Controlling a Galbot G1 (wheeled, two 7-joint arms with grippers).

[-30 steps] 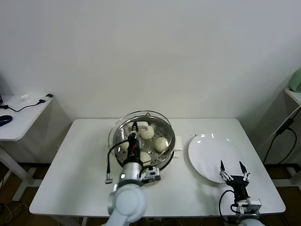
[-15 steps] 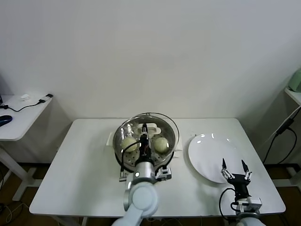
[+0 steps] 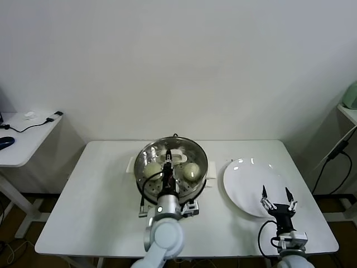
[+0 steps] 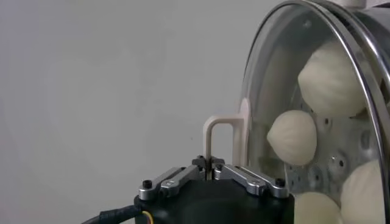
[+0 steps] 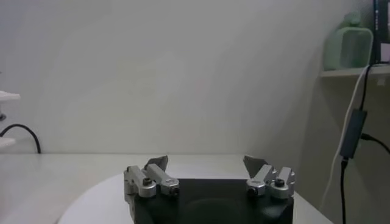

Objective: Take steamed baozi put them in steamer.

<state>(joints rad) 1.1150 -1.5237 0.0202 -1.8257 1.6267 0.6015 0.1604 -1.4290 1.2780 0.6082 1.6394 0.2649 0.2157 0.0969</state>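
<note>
The white counter point(image 3: 95, 190) carries 2 things. The steamer point(image 3: 172, 187) stands near its middle, directly under the left tool point(image 3: 166, 165), and a flat white plate point(image 3: 245, 187) lies just beside it, under the right tool point(image 3: 276, 195).

My steamer point(image 3: 173, 167) stands on the table's middle, a round shiny steel pot on a cream-white base. Inside it, on the perforated tray, lie the steamed baozi point(image 4: 292, 137), smooth cream-white buns, seen through glass.

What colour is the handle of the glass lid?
Cream-white handle; clearest in the left wrist view.
</note>
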